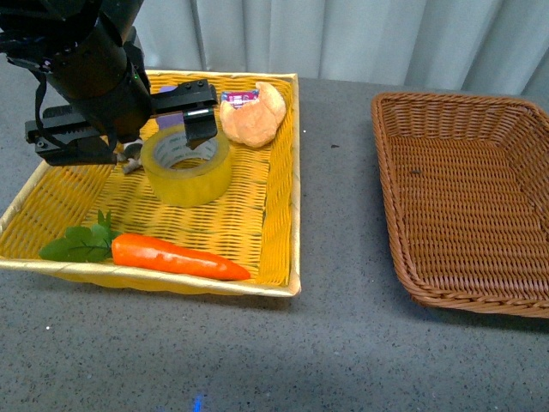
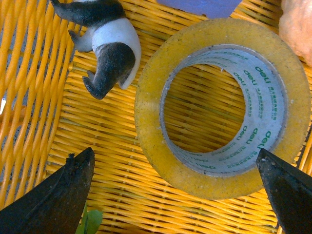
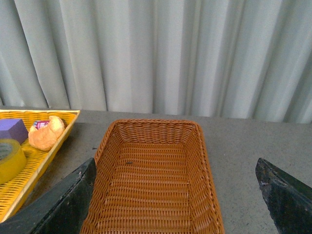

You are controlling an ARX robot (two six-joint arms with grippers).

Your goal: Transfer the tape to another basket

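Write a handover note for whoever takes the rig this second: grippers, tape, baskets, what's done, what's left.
Left gripper: open, poised over the tape, one finger off its left side, the other over the ring, not gripping.
Right gripper: open, holding nothing, facing the brown basket.
Tape: lying flat in the yellow basket, next to a bread roll; a carrot lies nearer the front.
Brown basket: to the robot's right of the yellow one, no tape in it.
Done: only the approach to the tape.
Left: close on the tape, lift it, carry it across, set it in the brown basket.
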